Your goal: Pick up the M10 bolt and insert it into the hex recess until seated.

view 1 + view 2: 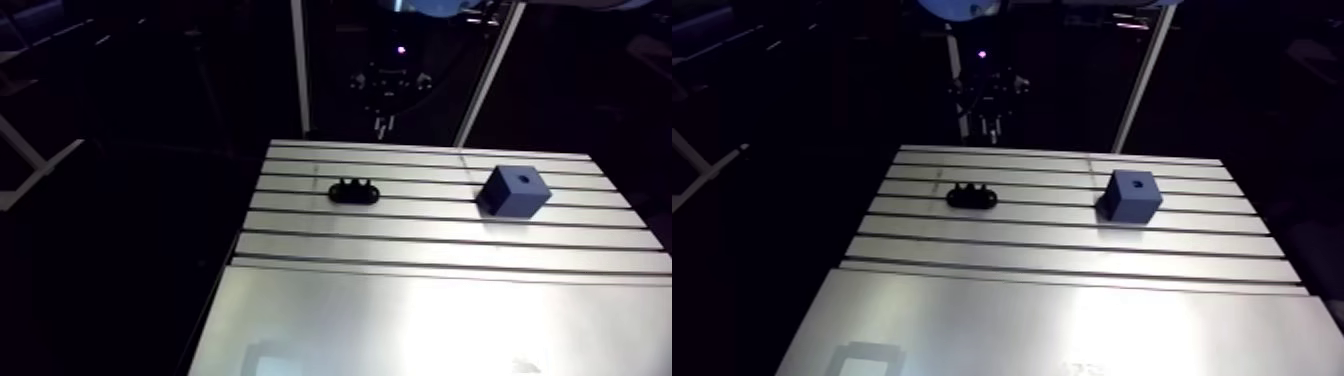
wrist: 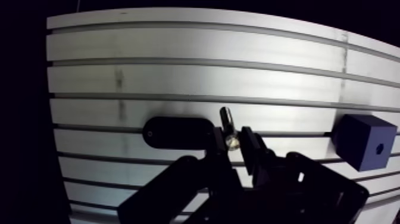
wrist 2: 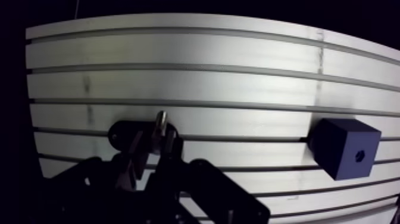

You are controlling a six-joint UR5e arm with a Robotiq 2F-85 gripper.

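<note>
In the wrist view my gripper (image 2: 233, 140) is shut on a small metal bolt (image 2: 227, 126), whose shank sticks out past the fingertips. It hangs well above the table. A black oblong holder (image 2: 175, 132) lies on the table under and beside the fingertips. A dark blue block (image 2: 363, 142) with a small recess (image 2: 379, 149) in one face sits off to the side, apart from the gripper. In the arm view the holder (image 1: 354, 190) and the blue block (image 1: 515, 191) rest on the slotted table, and the gripper (image 1: 987, 100) shows small and dark above the far edge.
The slotted aluminium table (image 1: 440, 235) has long grooves running across it. A smooth metal plate (image 1: 420, 330) covers its near part. Two upright frame posts (image 1: 300, 70) stand behind the far edge.
</note>
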